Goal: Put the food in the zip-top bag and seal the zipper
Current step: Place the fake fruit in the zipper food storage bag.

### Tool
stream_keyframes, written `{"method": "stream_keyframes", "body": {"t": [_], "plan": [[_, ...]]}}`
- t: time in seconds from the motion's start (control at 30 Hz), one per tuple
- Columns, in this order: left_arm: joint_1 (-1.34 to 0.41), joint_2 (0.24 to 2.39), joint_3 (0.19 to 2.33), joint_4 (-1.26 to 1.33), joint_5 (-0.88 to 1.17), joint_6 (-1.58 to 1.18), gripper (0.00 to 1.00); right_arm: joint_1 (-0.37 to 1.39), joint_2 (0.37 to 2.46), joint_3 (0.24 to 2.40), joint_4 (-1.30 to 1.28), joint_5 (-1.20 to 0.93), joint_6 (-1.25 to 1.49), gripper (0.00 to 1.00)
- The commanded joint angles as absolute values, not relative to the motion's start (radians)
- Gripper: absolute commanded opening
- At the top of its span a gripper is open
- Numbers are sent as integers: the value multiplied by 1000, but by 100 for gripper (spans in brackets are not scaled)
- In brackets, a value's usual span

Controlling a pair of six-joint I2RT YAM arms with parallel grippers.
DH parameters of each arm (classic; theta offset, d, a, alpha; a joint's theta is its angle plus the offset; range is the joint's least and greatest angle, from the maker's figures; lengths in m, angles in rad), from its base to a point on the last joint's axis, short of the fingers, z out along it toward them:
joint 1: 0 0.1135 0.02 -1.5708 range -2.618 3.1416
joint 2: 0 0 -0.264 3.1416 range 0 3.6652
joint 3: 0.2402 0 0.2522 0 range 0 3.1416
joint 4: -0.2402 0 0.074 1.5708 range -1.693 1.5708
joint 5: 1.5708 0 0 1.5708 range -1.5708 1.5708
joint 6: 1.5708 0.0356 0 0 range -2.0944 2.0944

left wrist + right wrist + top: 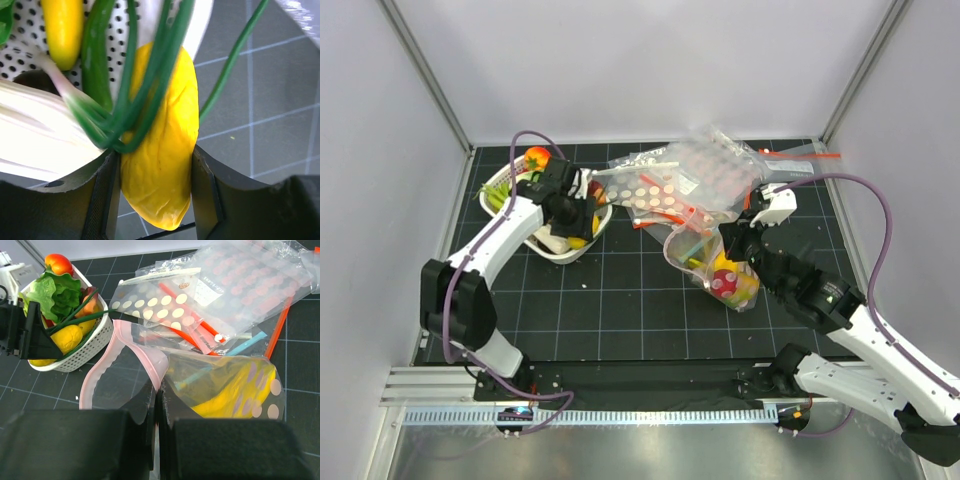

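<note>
In the left wrist view a yellow mango-like fruit (160, 150) sits between the fingers of my left gripper (156, 175), both pads against its sides, at the rim of the white basket (20, 45). Green onion stalks (135, 75) drape over it. From above, my left gripper (572, 218) is over the basket's rim. My right gripper (162, 390) is shut on the mouth edge of the zip-top bag (220, 380), holding it up. The pale pinkish zipper (100, 370) curves open to the left. A yellow banana (230, 390) and a red fruit (725, 283) lie inside the bag.
The basket (85, 347) also holds lettuce (52, 295), a tomato (59, 262) and a yellow piece (62, 30). Several other clear dotted bags with red strips (710, 175) are piled at the back, behind the held bag. White walls enclose the black gridded mat.
</note>
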State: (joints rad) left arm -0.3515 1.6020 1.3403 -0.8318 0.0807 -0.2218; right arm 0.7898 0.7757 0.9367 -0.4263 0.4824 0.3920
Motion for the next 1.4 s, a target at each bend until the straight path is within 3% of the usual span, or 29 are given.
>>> {"method": "stream_keyframes", "body": {"t": [0.0,0.23,0.43,0.73,1.07,1.13,1.23,1.37], "plan": [[-354,1485,1370,-824,222,-218,34,787,784,940,-376,477,396,6],[-402,1361,1367,-798,437,-297,35,787,816,939,-368,445,403,6],[-585,1284,1335,-640,465,-431,35,787,876,940,-344,407,411,4],[-848,1387,1379,-529,353,-448,34,787,856,934,-334,388,413,4],[-873,1601,1604,-577,267,-428,36,787,819,1011,-462,364,465,1],[-877,1679,1693,-607,265,-426,44,787,818,1020,-469,364,471,1],[-902,1750,1767,-638,275,-408,100,787,811,1017,-468,377,469,1],[-916,1707,1729,-646,215,-368,100,787,801,1006,-457,420,472,1]]}}
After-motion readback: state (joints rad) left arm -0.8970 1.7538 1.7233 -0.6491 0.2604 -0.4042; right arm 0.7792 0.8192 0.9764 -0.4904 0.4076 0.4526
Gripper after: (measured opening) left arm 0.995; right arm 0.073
